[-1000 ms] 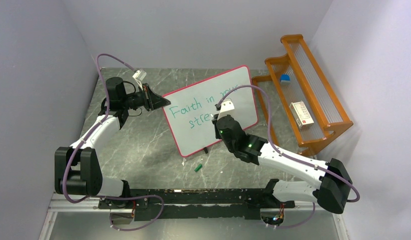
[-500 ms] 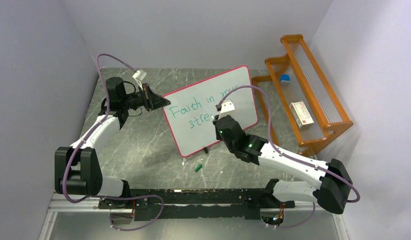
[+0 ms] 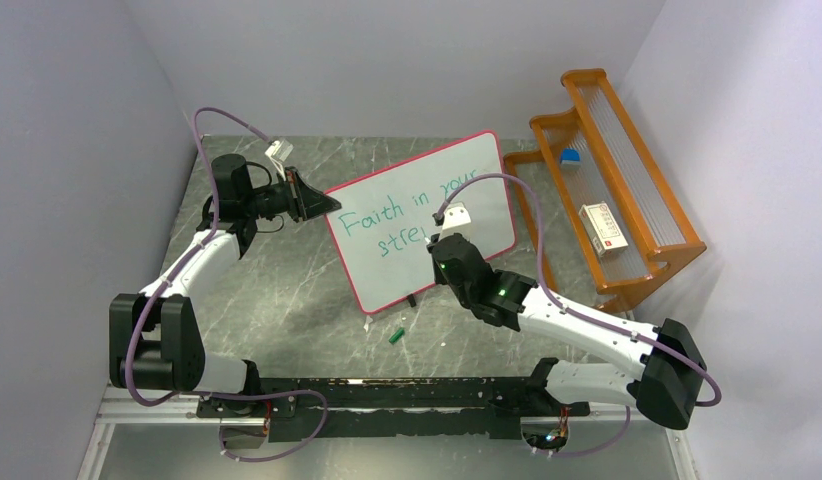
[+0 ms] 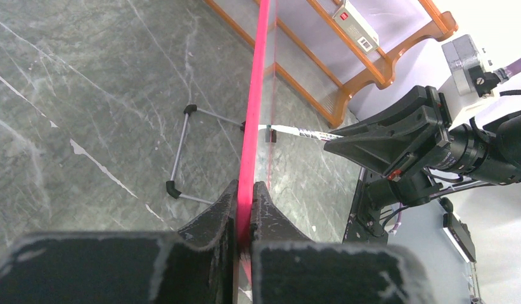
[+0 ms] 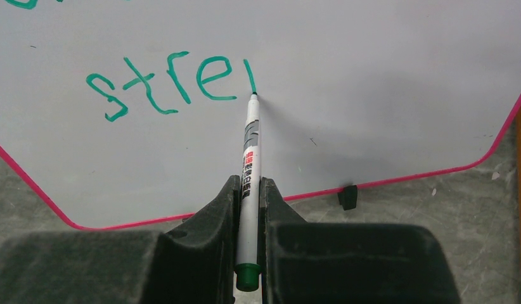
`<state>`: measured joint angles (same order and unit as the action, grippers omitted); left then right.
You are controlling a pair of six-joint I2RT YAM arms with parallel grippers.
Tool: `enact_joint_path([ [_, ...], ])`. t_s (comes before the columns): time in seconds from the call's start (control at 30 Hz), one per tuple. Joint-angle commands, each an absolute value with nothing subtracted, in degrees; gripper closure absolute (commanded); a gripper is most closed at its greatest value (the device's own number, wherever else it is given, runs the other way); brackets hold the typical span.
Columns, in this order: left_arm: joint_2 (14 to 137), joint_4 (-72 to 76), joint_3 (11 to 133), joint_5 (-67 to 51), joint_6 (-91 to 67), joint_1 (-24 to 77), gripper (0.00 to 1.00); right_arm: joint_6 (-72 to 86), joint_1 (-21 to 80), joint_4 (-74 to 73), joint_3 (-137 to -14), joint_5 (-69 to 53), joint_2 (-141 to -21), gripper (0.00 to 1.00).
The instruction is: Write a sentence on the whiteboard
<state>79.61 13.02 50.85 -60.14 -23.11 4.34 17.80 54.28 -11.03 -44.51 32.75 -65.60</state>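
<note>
On the grey table (image 3: pixel 287 290), the pink-framed whiteboard (image 3: pixel 387 275) bears a green sentence (image 3: pixel 399 216).

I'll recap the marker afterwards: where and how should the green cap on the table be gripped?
Probably pinch the green cap across its short width, coming straight down: it lies flat and slanted on the table, apart from the whiteboard.

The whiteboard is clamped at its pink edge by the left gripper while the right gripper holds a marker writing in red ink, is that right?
No, the ink is green, not red. The right wrist view shows the marker in the right gripper, tip on the whiteboard at the end of the green sentence. The left gripper does clamp the pink edge.
</note>
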Motion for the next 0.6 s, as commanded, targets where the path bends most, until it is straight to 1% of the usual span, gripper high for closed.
enact_joint_path([
  [0.0,81.6,7.7,50.1,-56.7,-18.8,5.4,0.95,18.5,53.9,-11.5,-43.5,32.2,-65.3,1.00],
  [0.57,81.5,7.5,50.2,-56.5,-18.6,5.4,0.95,16.0,53.7,-7.1,-45.7,33.7,-66.5,1.00],
])
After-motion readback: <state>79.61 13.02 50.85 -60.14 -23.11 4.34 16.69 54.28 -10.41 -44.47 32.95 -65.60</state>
